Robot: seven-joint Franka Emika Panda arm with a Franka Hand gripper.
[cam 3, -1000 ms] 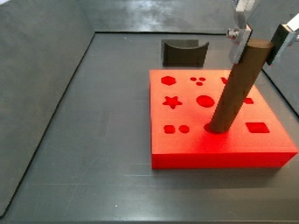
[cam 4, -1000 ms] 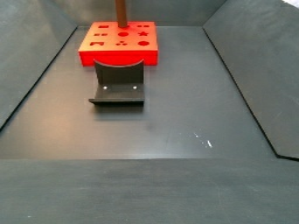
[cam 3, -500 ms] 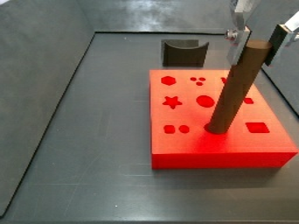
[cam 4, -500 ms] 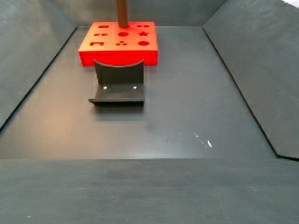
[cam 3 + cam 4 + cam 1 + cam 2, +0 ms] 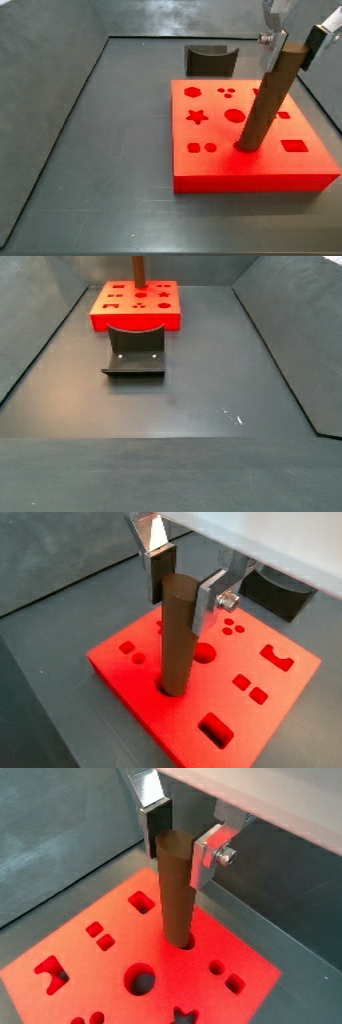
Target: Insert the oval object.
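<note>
The oval object, a tall brown peg (image 5: pixel 263 100), stands upright with its lower end at the rim of a hole of the red block (image 5: pixel 254 180). It also shows in both wrist views (image 5: pixel 174 642) (image 5: pixel 171 898) and at the far end of a side view (image 5: pixel 136 268). The gripper (image 5: pixel 297 38) sits around the peg's top, fingers on either side, also seen in both wrist views (image 5: pixel 183 582) (image 5: pixel 178 833). A narrow gap shows beside the peg, but the gripper is closed on it. The red block (image 5: pixel 274 707) (image 5: pixel 80 983) (image 5: pixel 134 318) has several shaped holes.
The dark fixture (image 5: pixel 210 58) stands on the floor just beyond the red block, also in a side view (image 5: pixel 135 351) and a wrist view (image 5: pixel 281 597). Grey walls (image 5: pixel 54 40) enclose the dark floor (image 5: pixel 187 406).
The fingers have not shifted up or apart at the peg's top. The peg has shifted slightly; the red block has not moved.
</note>
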